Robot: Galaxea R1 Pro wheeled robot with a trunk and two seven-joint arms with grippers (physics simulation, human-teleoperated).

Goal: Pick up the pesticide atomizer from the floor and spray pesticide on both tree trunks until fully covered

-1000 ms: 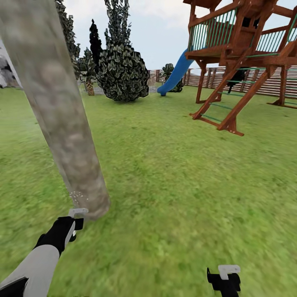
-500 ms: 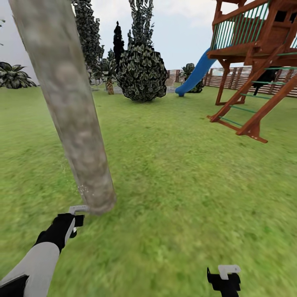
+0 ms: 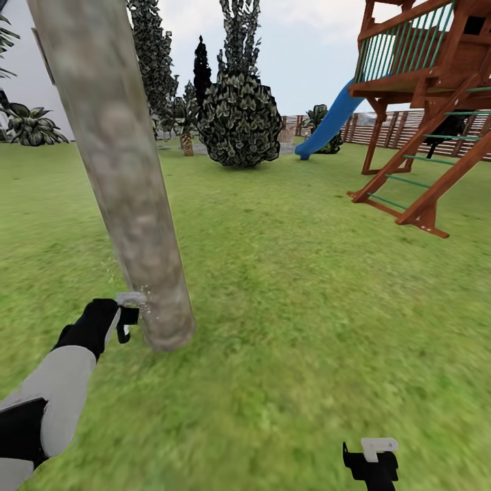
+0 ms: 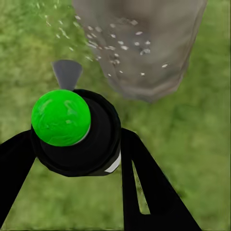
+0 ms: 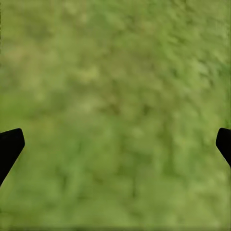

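A thick, leaning, mottled grey-brown tree trunk (image 3: 133, 204) rises from the lawn at the left of the head view. My left gripper (image 3: 125, 316) is shut on the pesticide atomizer (image 4: 77, 139), a black bottle with a round green cap (image 4: 61, 118) and a grey nozzle (image 4: 67, 73). The nozzle sits close to the trunk's lower part (image 4: 139, 48), which is dotted with white droplets (image 4: 120, 45). Low at the front right, my right gripper (image 3: 372, 458) hangs over bare grass, open, with its black fingertips (image 5: 9, 149) far apart.
A wooden play tower (image 3: 429, 102) with a blue slide (image 3: 331, 126) stands at the right. A round dark bush (image 3: 239, 123) and narrow conifers (image 3: 153, 61) are straight ahead, and a slat fence (image 3: 402, 133) runs behind them. Open lawn (image 3: 307, 307) lies between.
My left gripper has risen along the trunk with the atomizer, from near its base to a little higher. The head camera turned slightly left. The right gripper stays put.
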